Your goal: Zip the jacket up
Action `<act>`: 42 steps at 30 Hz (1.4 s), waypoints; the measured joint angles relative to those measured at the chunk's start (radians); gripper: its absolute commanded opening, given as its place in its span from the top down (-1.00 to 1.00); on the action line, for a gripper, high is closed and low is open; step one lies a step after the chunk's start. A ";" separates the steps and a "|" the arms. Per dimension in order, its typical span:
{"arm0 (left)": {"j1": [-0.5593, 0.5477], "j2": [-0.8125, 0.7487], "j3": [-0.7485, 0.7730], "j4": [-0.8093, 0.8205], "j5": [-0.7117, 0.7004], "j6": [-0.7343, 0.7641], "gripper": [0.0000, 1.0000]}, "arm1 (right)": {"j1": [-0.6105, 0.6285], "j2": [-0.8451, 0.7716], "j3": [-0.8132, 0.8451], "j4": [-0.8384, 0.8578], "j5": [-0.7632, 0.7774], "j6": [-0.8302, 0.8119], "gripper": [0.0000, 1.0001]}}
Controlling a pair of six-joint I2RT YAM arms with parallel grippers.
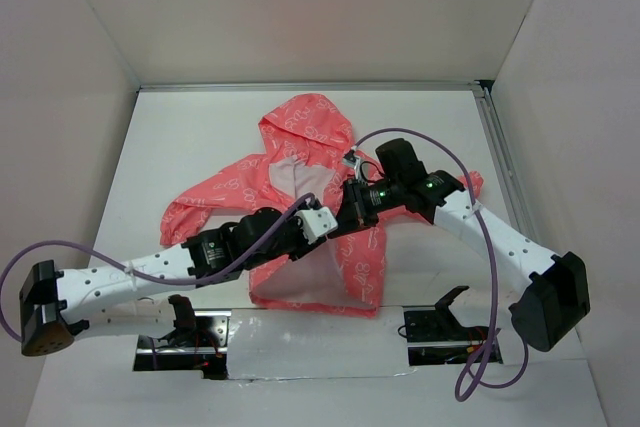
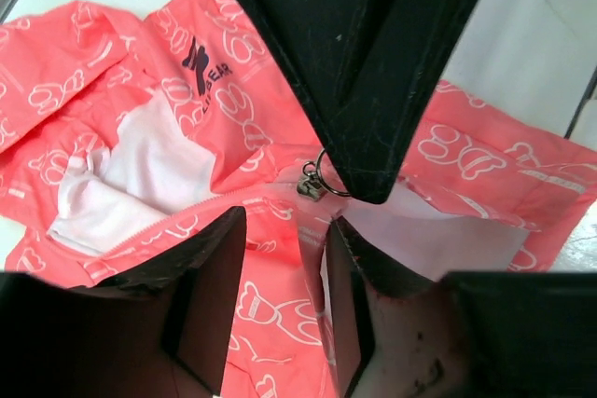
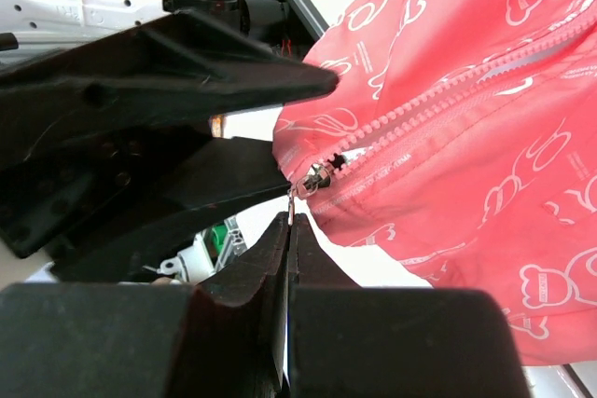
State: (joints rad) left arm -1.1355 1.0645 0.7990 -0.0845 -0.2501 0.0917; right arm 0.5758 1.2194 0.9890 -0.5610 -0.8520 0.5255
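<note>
Left hand point(image 2: 284, 227) first: it sits at the bottom of its own wrist view with fingers apart, straddling the jacket's front just below the zipper. Pink fabric shows in the gap, and I can't tell whether either pad is pressing on it. From above, the jacket point(image 1: 318, 137) lies spread in the middle of the desk point(image 1: 200, 127), its front edges held up off it, hood toward the top of the frame and hem toward the arms. Moving right along the zipper line, the pale lining point(image 2: 140, 170) shows at the open neck, with the dark chest mark point(image 2: 198, 67) above it. Then comes the zipper pull point(image 2: 313, 180), down by the front hem. Right hand point(image 3: 289, 230) now, fingers pressed together on that pull, the little tab running straight down into the pinch.

So we look to be at the start of the zip — slider at the bottom end, front still open above it. Next, by my reading, the left hand should close on the fabric below the slider and hold it taut while the right draws the pull toward the hood — slack cloth could bunch and jam the slider.
</note>
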 measured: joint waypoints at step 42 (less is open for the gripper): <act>0.003 -0.253 -0.075 0.011 0.197 0.040 1.00 | 0.047 0.056 0.048 -0.002 0.372 -0.018 1.00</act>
State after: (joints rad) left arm -1.1320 0.8120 0.7242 -0.0738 -0.0532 0.1322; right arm 0.6224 1.2751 1.0370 -0.5625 -0.4805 0.5072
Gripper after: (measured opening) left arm 0.044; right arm 0.007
